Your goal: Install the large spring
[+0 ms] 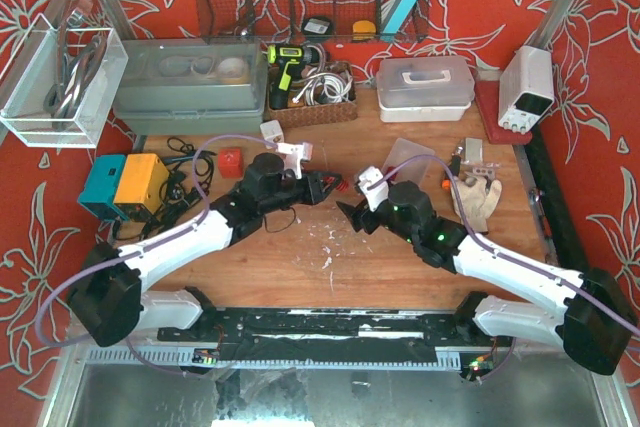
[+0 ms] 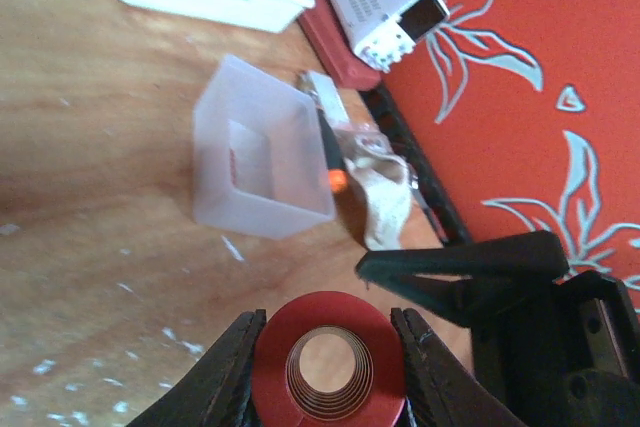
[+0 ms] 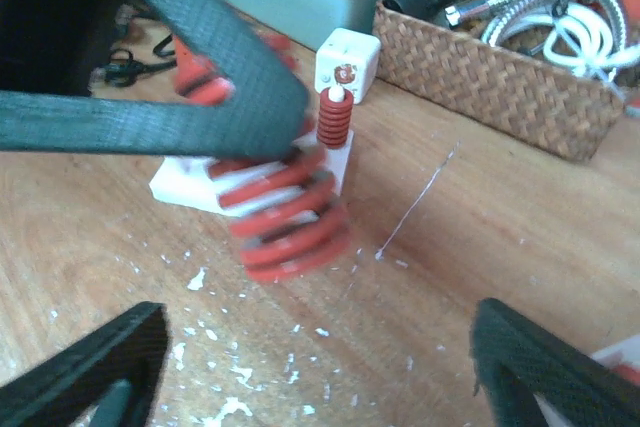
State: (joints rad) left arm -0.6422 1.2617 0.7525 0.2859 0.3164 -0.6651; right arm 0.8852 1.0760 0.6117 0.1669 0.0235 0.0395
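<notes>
- At the bottom edge of the overhead view sit the two arm bases. Both arms reach inward and meet near the middle of a wooden table (image 1: 300,267) flecked with white chips.
- In the right wrist view, the right gripper (image 3: 320,319) shows one dark finger in each bottom corner. The fingers stand wide apart with nothing between them.
- Just beyond them, in the centre of that frame, is the large spring (image 3: 295,232), thick red coils leaning a little to one side. Its lower end hangs in the air, well clear of the tabletop.
- The left gripper (image 2: 328,347) is clamped on the spring. In the left wrist view the spring shows end-on at bottom centre, with a black finger pressed against each side.
- Right behind the spring lies a white base (image 3: 180,182) with a thin post carrying a small red spring (image 3: 335,125). A white cube (image 3: 347,62) stands just past it.
- Farther back, at the upper right of that frame, is a wicker basket (image 3: 500,77) of cables.
- In the left wrist view, a translucent tub (image 2: 260,212) sits mid-frame with a pale glove (image 2: 385,197) beside it. A white power supply (image 2: 385,7) is at the top.
</notes>
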